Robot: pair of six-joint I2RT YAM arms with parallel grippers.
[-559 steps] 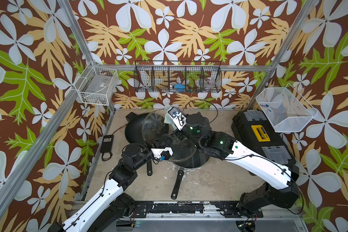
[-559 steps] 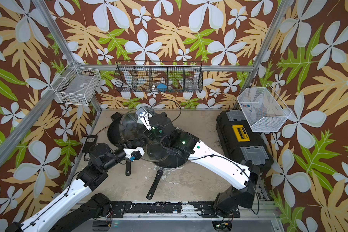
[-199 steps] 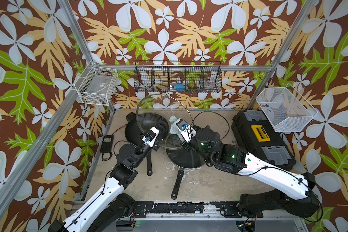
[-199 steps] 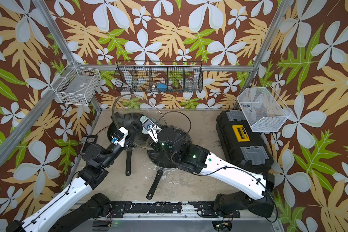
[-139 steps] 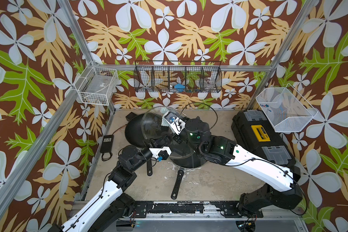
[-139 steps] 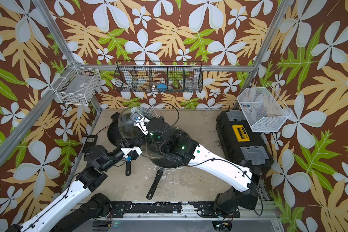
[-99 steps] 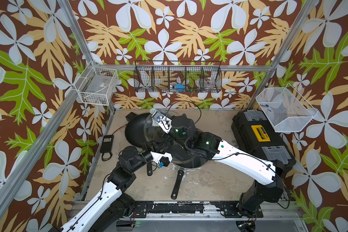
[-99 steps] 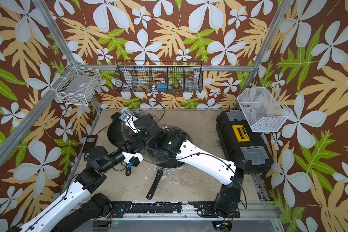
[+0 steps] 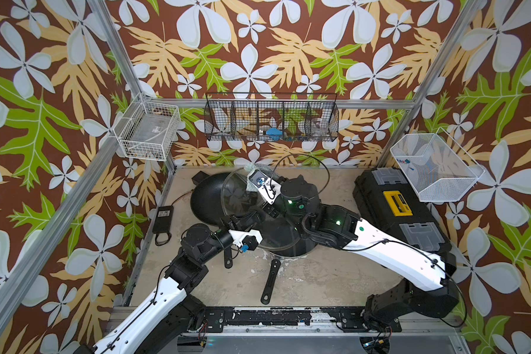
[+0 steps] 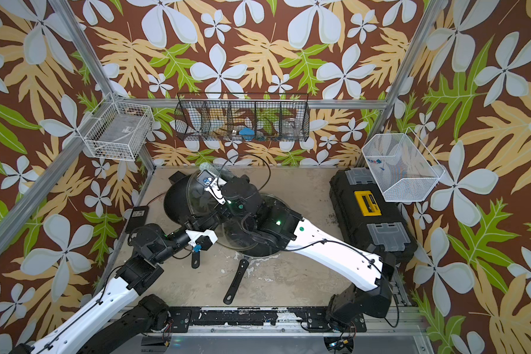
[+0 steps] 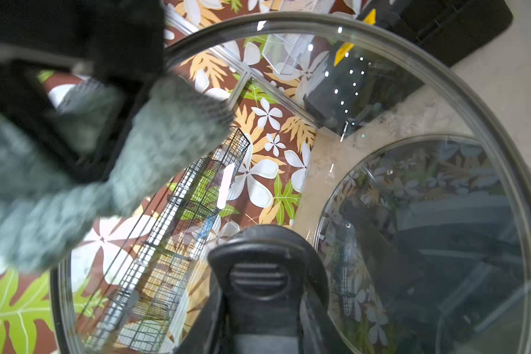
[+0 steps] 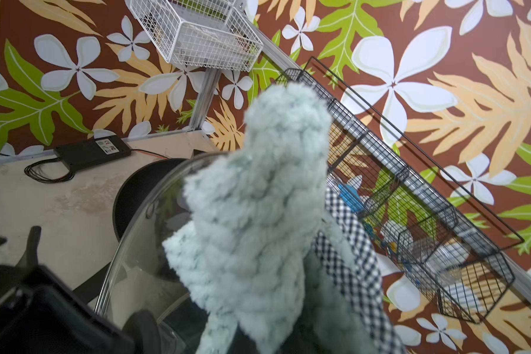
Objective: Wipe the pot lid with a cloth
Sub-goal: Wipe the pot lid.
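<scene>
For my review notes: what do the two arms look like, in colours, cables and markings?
The left arm and right arm share white links, bulky black joints and thin black cables running outside. The right arm's joints show green lights, and a green dot marks its white link.

Left arm [image 9: 166, 294] is extended from the near-left base, elbow bent, forearm laid inward. Left gripper [image 9: 247, 217] is clamped on the pot lid [image 9: 235, 196]. Right arm [image 9: 390, 248] is stretched high from the near-right base, wrist raised and angled upward and away — right gripper [image 9: 251, 177] is closed on the cloth [image 9: 249, 168].
</scene>
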